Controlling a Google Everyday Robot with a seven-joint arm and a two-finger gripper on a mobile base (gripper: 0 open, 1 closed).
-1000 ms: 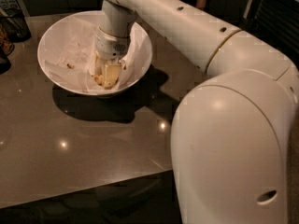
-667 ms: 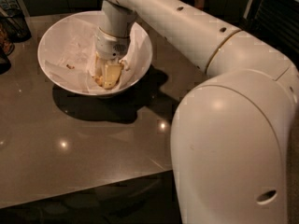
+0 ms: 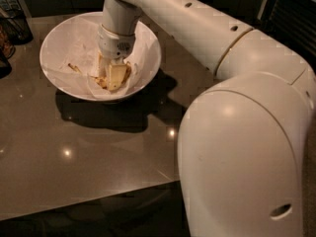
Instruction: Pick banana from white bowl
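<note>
The claw (image 3: 114, 77) points straight down into the white bowl (image 3: 52, 63), low over its middle and right at the banana (image 3: 102, 81) (yellow-brown patches show on either side of it). Whether it is open or closed on the fruit I cannot tell. Crinkled white paper (image 3: 81, 48) lines the bowl, which stands on the dark glossy worktop (image 3: 98, 152).

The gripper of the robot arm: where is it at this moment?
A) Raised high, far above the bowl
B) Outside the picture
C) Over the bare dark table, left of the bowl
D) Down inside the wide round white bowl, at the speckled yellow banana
D: the gripper reaches down into the wide, paper-lined white bowl and sits right at the speckled yellow banana near the bottom.
</note>
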